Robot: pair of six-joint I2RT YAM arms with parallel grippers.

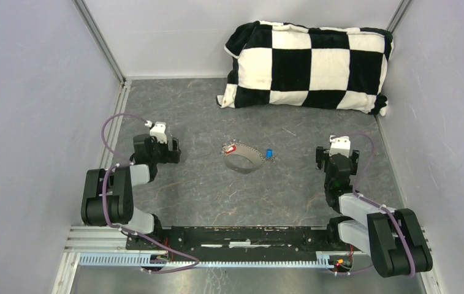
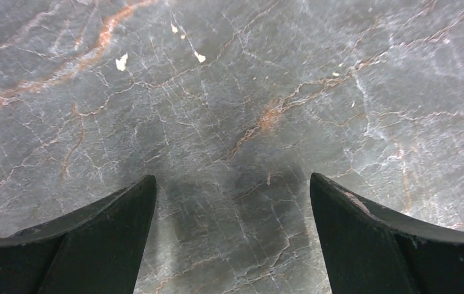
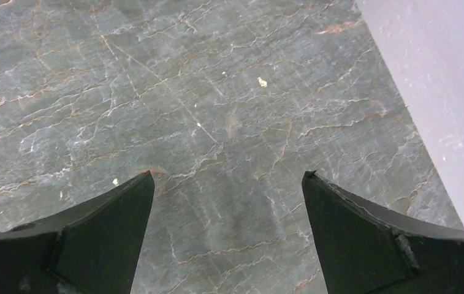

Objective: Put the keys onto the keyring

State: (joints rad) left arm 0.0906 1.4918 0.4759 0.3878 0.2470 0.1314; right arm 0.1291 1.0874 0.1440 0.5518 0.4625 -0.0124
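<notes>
Hovering low over bare marbled stone toward the left edge of the counter, the left fingers are spread wide with nothing between them. Their wrist view shows only veined surface and their own shadow.

Near the middle of the counter lies the keyring, a limp grey oval with a beaded edge. The red key rests at its far-left rim, touching or overlapping the band. Whether it is threaded on cannot be told from above. The blue key lies just beside the ring's right rim, outside the loop.

Toward the right edge, the right fingers are likewise spread and empty over bare stone, with the side wall close by. A checkered pillow sits along the far edge, toward the far-right corner, well apart from everything else.

As I judge it, the main hazards come from how small and flat the keys are. Fingers coming down on the hard counter could skid a key away instead of pinching it, or nudge it under the band. The ring is floppy, so lifting one side may let the loop collapse or drag the neighbouring key along. Both arms must converge on one small patch, so they could also knock into each other. Neither wrist view shows the keys, so the approach has only the overhead view to go by.
</notes>
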